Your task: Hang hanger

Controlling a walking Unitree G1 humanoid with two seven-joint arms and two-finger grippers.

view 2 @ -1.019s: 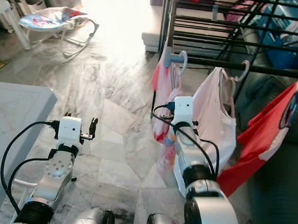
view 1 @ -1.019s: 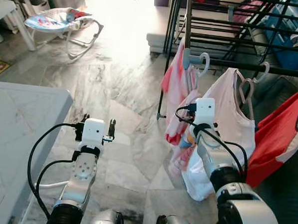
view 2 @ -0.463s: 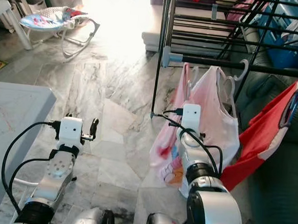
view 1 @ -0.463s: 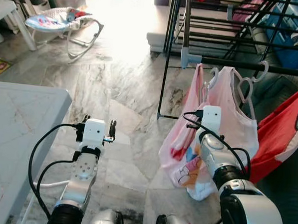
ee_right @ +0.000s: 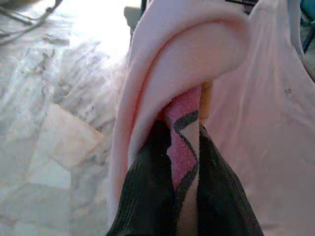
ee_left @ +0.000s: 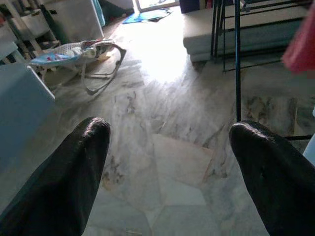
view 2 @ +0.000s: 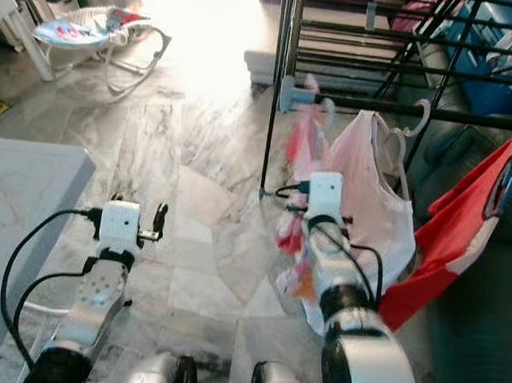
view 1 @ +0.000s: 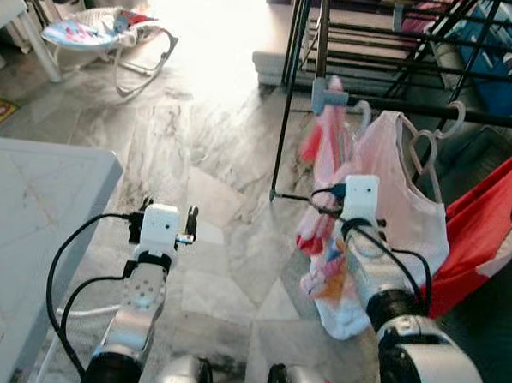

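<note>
Here, marble floor (view 1: 215, 155) (sunlit) spreads beneath the drying rack (view 1: 392, 44).

I read this as a home: grey marble-tile floor (view 1: 215, 155), baby bouncer with patterned seat (view 1: 101, 31) upper left, black metal clothes-drying rack (view 1: 401, 45) with hung garments upper right.

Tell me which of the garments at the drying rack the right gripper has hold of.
The pink patterned garment, leftmost at the rack; the right gripper pinches it. The white top and red garment hang untouched.
</note>
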